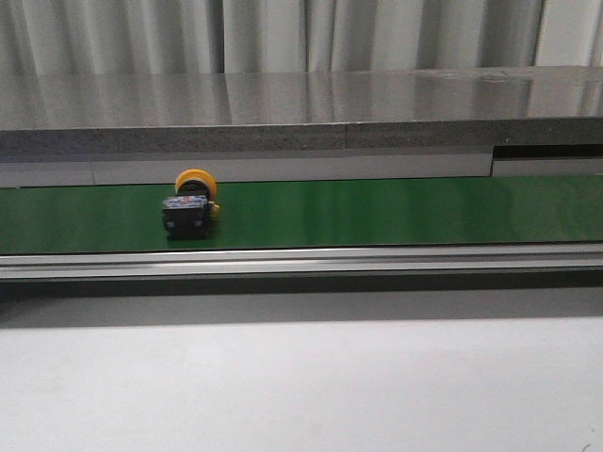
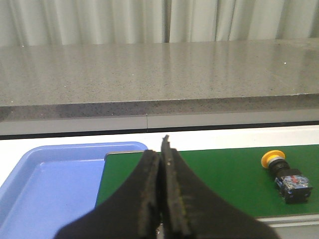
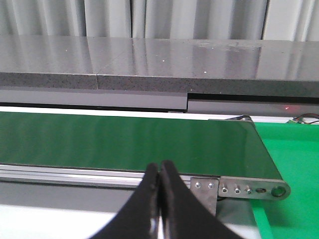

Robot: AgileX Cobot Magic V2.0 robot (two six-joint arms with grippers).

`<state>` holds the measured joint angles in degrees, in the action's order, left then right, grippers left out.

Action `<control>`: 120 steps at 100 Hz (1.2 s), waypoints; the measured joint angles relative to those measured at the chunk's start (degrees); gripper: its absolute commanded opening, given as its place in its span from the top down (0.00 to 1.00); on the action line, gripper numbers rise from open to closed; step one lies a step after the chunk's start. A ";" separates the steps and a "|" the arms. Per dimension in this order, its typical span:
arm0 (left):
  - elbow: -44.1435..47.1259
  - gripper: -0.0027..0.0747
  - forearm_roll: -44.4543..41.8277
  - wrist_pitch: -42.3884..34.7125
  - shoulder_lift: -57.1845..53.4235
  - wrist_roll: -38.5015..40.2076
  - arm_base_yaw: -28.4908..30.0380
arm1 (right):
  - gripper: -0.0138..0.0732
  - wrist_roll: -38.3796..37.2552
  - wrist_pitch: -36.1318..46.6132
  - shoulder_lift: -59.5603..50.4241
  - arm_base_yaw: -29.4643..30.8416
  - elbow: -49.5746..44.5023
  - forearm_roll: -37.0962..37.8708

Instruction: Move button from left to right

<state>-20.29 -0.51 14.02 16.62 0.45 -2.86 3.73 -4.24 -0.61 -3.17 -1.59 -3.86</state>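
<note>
Conveyor belt [image 1: 396,212], green, crosses mid-frame of the front view, behind a pale tabletop [image 1: 301,386] and before a grey stone ledge [image 1: 283,113] and curtains [image 1: 283,33]. Button [image 1: 191,205] lies on the belt, left of centre; no lettering is legible. Blue tray [image 2: 45,189] appears empty. Left gripper [image 2: 161,149] and right gripper [image 3: 159,172]: fingers pressed together, holding nothing.

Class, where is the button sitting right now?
In the front view the button lies on the green conveyor belt, left of centre; the left wrist view shows a blue tray beyond the belt's left end.
</note>
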 measured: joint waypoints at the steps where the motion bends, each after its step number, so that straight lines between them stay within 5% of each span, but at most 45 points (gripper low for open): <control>1: 0.00 0.99 0.00 0.00 0.00 0.00 0.00 | 0.92 0.00 0.00 0.00 0.00 0.00 0.00; 100: 0.00 0.99 0.00 0.00 0.00 0.00 0.00 | 0.92 0.00 2.66 0.00 0.00 0.10 0.00; 120: 0.00 0.99 0.00 0.00 0.00 0.00 0.00 | 0.92 0.00 -2.63 0.00 0.00 5.61 0.00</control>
<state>-20.29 -0.51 14.02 16.62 0.45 -2.86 3.73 -6.88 -0.61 -3.17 4.02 -3.86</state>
